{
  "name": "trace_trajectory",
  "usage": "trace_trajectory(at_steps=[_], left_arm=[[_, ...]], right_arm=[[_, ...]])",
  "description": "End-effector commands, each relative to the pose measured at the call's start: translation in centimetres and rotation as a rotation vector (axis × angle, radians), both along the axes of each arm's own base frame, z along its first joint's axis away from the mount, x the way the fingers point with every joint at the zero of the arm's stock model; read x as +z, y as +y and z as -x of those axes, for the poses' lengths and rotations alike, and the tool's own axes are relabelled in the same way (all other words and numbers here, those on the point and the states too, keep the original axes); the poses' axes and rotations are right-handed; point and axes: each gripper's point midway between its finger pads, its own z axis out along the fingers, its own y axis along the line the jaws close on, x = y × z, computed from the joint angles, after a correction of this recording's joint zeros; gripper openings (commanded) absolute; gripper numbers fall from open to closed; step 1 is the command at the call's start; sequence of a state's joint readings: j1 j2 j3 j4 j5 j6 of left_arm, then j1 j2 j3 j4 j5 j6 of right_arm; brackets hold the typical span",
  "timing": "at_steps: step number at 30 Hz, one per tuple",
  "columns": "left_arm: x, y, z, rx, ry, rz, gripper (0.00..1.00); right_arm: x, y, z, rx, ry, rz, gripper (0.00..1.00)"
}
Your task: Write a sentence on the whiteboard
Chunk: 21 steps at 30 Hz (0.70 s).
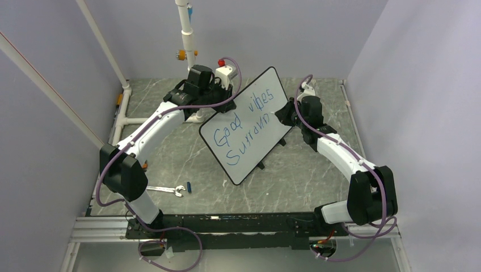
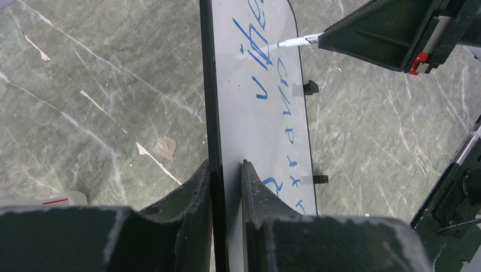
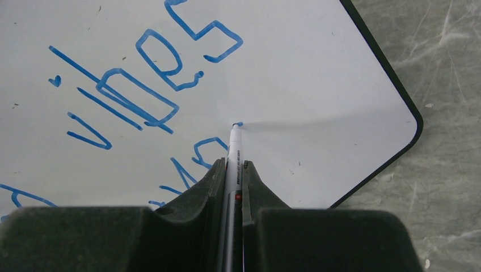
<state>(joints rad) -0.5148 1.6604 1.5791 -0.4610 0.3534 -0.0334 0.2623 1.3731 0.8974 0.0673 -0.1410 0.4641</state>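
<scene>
Whiteboard (image 1: 268,85): stands slanted on the table (image 1: 317,170), face toward the arms; carries the sentence (image 1: 241,119) in blue, "Good vibes" above a second scrawled line. Left gripper (image 2: 226,165): at the whiteboard's far-left edge; jaws narrow, clamped on the frame, one finger on each face. Right gripper (image 3: 232,165): before the whiteboard's right half; jaws pinched on a marker (image 3: 233,144); tip at the white surface, seemingly touching, just past the second line's last letter and below "vibes". Wrench (image 1: 168,190): flat on the table, well apart from the whiteboard's near corner, to its left. Step in hand, as judged: writing out the second line; next move calls for a firm hold at the frame, light tip contact, and a stroke rightward into the bare corner without running off the whiteboard's edge.
</scene>
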Motion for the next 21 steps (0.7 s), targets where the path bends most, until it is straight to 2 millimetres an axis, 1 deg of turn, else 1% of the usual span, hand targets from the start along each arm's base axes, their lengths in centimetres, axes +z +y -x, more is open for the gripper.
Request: trace_trajectory(at_steps=[1, 7, 15, 21], left_arm=[[1.7, -0.2, -0.3, -0.039, -0.104, -0.014, 0.00], [1.6, -0.2, -0.2, -0.040, -0.102, -0.015, 0.00], [1.7, -0.2, -0.2, -0.040, -0.103, -0.014, 0.00], [1.7, -0.2, -0.2, -0.041, -0.102, -0.014, 0.00]], right_arm=[[1.1, 0.7, 0.0, 0.037, -0.055, -0.031, 0.00], [0.1, 0.6, 0.5, 0.034, -0.035, -0.031, 0.00], [-0.6, 0.1, 1.0, 0.014, -0.022, -0.015, 0.00], [-0.8, -0.5, 0.5, -0.023, -0.009, -0.001, 0.00]])
